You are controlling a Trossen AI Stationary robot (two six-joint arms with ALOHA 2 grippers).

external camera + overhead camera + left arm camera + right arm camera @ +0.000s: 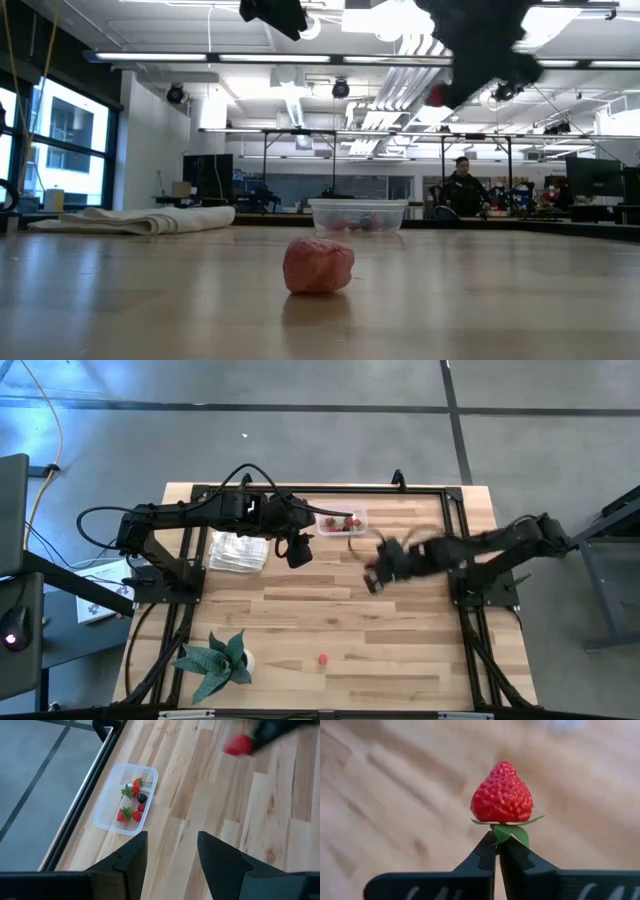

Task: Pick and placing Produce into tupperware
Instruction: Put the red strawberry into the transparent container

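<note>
The tupperware (pixel 342 520) is a small clear container near the table's far edge; several red berries and a dark one lie in it (pixel 131 802). One more red berry (pixel 323 657) rests on the wood toward the near edge, close to the low camera (pixel 318 265). My right gripper (pixel 497 840) is shut on a strawberry (pixel 502 795) and hangs in the air (pixel 375 576) to the right and near side of the container. My left gripper (pixel 172 837) is open and hovers on the container's near-left side (pixel 298 550). My right gripper pinches the strawberry by its green leafy cap (pixel 507 832) between the very ends of the two fingers. The red body stands out past the fingertips, tip pointing away from them. The berry is lifted well clear of the table (pixel 436 96).
A folded white cloth (pixel 238 550) lies left of the container, under the left arm. A green leafy plant (pixel 218 658) stands at the near-left corner. A black frame (pixel 455 495) runs along the table's sides and far edge. Bare wood stretches across the middle. A person (pixel 463 190) stands far behind.
</note>
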